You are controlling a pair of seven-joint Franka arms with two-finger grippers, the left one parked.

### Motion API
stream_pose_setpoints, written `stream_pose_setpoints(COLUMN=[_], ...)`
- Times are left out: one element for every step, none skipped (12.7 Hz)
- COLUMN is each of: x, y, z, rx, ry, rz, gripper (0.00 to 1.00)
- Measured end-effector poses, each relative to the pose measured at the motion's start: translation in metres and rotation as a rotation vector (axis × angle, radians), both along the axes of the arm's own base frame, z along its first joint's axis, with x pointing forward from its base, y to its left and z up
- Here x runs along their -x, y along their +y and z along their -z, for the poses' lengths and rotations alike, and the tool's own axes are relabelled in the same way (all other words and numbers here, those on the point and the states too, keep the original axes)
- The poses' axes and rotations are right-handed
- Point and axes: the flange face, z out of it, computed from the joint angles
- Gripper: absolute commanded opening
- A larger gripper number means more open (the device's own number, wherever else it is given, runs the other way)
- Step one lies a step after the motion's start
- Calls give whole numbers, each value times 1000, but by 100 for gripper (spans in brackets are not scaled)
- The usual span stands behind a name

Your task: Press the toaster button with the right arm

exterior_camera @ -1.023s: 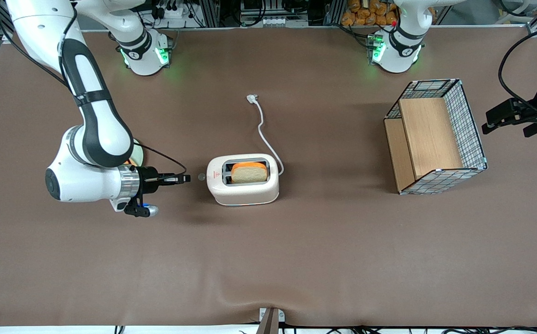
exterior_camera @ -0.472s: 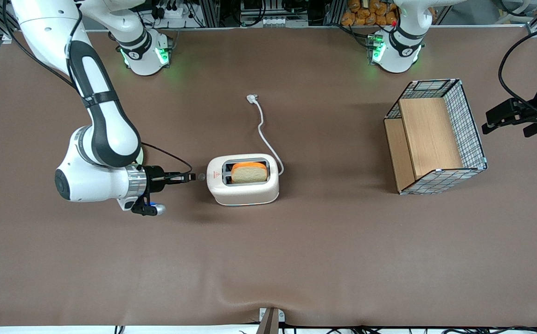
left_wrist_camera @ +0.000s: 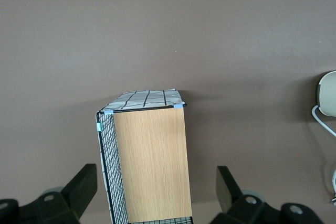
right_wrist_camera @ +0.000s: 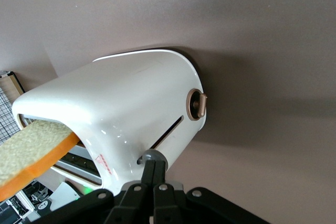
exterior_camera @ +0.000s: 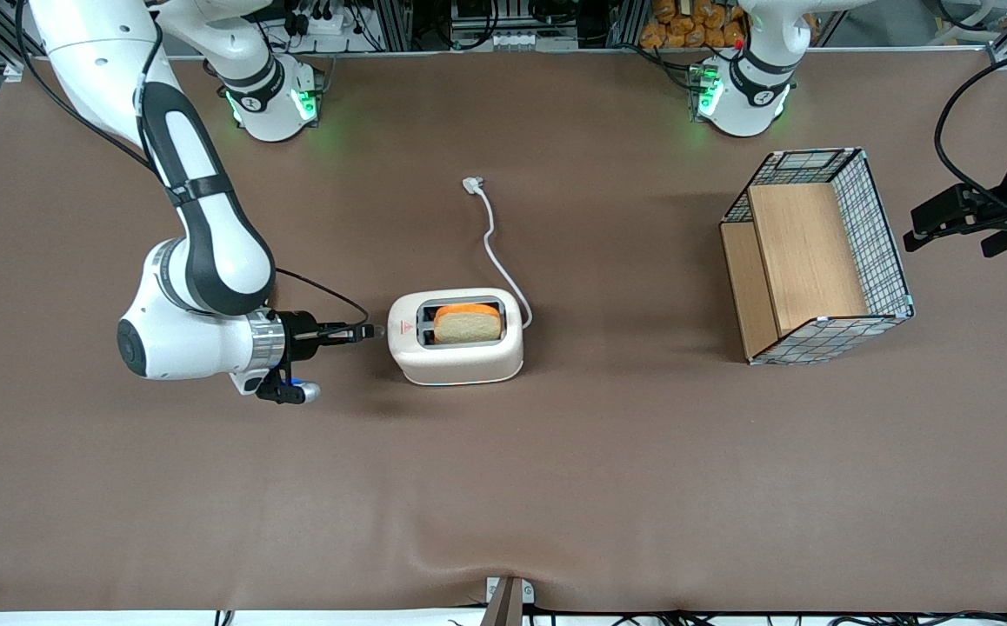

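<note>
- The toaster (exterior_camera: 456, 336) sits near the middle of the brown table (exterior_camera: 556, 487), cream-white, with a slice of bread (exterior_camera: 467, 323) standing up in one of its slots.
- Its white cord (exterior_camera: 495, 252) trails away from the front camera and ends in a loose plug lying on the cloth.
- The right arm (exterior_camera: 199, 261) reaches in low from its own end of the table, forearm roughly level, wrist pointed at the toaster's narrow end.
- The gripper (exterior_camera: 370, 331) is at that narrow end, its two fingers pressed together into a single slim tip.
- From the wrist camera, the joined fingers (right_wrist_camera: 152, 174) meet the small grey button (right_wrist_camera: 151, 156) on the toaster (right_wrist_camera: 121, 114) end face; it looks like contact, though I can't be sure from this angle.
- On the same end face there is a round tan dial (right_wrist_camera: 197, 104) beside a dark slit.
- A wire basket (exterior_camera: 816, 256) with a wooden floor lies tipped on its side toward the parked arm's end of the table, well apart from the toaster.
</note>
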Motion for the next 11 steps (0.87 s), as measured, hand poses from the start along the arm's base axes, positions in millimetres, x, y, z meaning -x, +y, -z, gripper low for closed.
stream_pose_setpoints(x=[0,0,0,0,0,0,1,1,2,2,2], y=[1,2,4,6,7,6,6,5,5,5,6], z=[1,2,2,3,4,5,7,10,12,15,18], rx=[1,2,4,5,7,10,13,17,19,22,25], ry=[-3,-4,-7,-10,-13,-16,-18,-21,-21,-23,-25], rz=[1,1,0,-2,0,4,9,13,16,18,22], gripper=[0,0,0,0,0,0,0,0,0,0,0])
